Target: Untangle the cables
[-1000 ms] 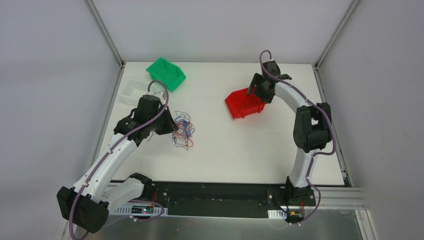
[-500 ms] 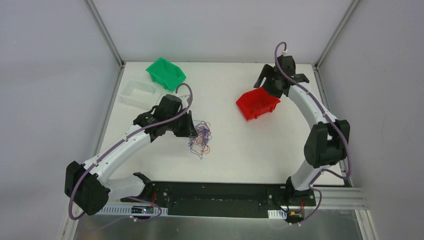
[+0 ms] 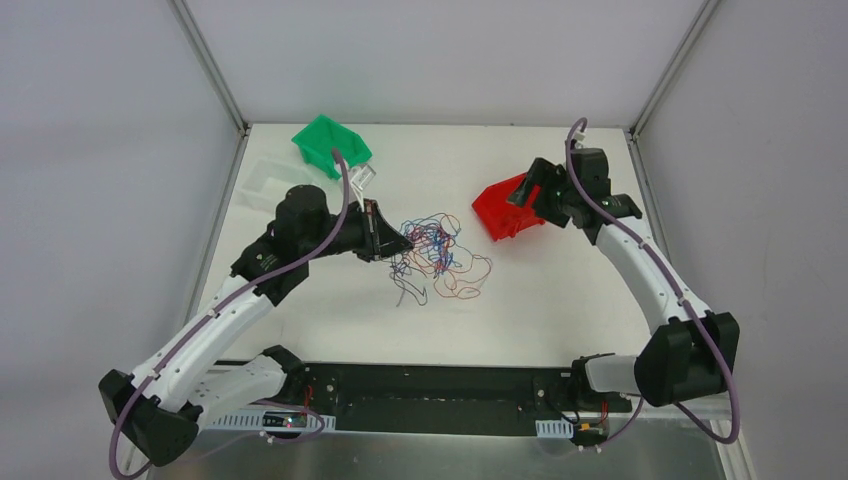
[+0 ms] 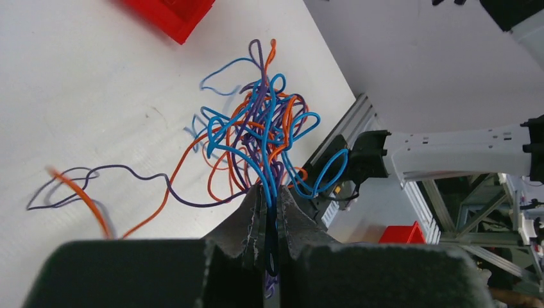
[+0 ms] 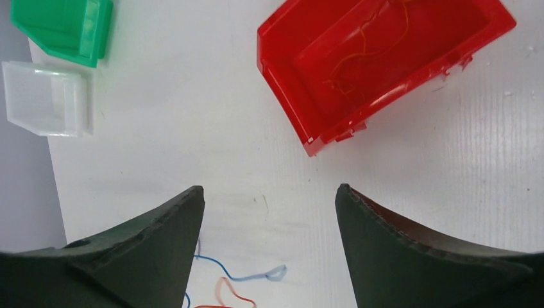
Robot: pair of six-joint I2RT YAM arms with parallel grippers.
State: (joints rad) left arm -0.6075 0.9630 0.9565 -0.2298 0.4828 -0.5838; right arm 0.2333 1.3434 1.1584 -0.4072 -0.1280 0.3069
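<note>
My left gripper (image 4: 269, 192) is pinched on blue and purple strands of the thin red, blue and purple wire tangle (image 3: 438, 255) mid-bench, my right gripper (image 5: 269, 192) is spread wide near the red plastic bin (image 5: 385, 58) toward the far right corner, and with one thin orange strand (image 5: 365, 51) in the bin I judge the job barely begun, most wires knotted.
</note>
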